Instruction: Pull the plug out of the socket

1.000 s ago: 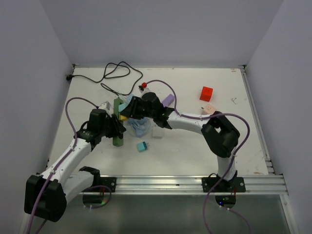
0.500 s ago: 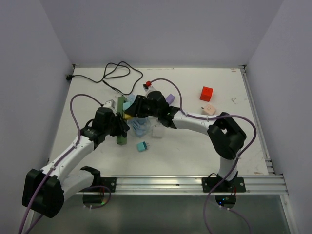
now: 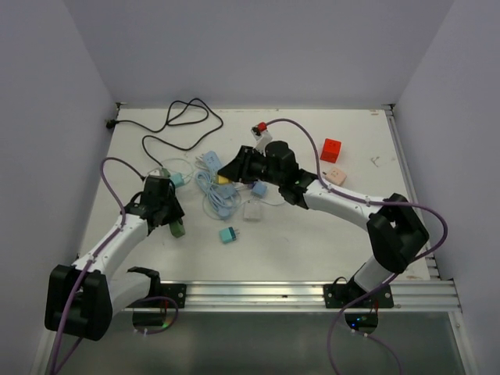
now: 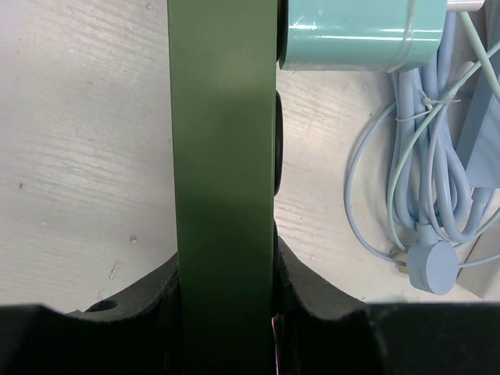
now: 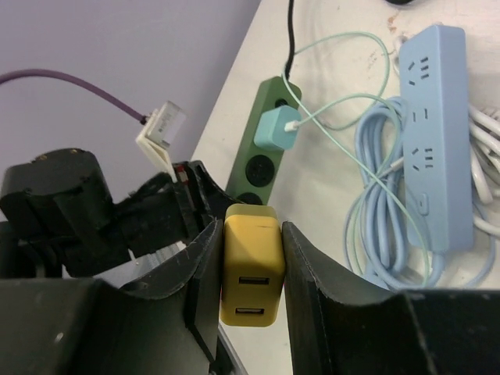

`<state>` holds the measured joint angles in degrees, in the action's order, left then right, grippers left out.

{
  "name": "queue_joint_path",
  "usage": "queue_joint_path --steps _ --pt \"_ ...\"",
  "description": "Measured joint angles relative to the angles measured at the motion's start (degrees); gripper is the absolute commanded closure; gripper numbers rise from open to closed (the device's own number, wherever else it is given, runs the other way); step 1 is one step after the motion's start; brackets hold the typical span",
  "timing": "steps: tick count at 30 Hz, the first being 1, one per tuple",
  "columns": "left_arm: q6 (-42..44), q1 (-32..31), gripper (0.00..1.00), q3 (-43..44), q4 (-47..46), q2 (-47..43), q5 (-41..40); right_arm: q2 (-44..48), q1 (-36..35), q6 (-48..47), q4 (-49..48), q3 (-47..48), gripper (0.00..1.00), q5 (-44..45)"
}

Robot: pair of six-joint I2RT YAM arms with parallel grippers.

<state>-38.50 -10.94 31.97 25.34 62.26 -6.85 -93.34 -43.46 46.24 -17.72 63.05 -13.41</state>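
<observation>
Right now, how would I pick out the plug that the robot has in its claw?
On the white table, find the black right gripper near the middle. Pinched in it is a blocky yellow plastic plug with two slots in its end. The teal plug nearby sits in the green power strip; the yellow one is held clear of it.

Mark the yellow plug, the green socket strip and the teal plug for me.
yellow plug (image 5: 250,238), right wrist view, front face above the ports.
green socket strip (image 4: 225,156), left wrist view, middle of its long side.
teal plug (image 5: 273,129), right wrist view, centre of its body.
</observation>
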Motion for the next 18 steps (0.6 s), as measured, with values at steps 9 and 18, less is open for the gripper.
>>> queue_joint_path --steps 9,18 --pt "0.85 0.0 1.0 0.0 -0.24 -3.98 0.98 2.54 3.13 -3.43 4.94 -9.68 0.88 0.55" --pt "3.21 0.0 1.0 0.07 -0.44 -6.49 3.1 -1.95 3.37 -6.19 7.45 -10.34 0.67 0.17"
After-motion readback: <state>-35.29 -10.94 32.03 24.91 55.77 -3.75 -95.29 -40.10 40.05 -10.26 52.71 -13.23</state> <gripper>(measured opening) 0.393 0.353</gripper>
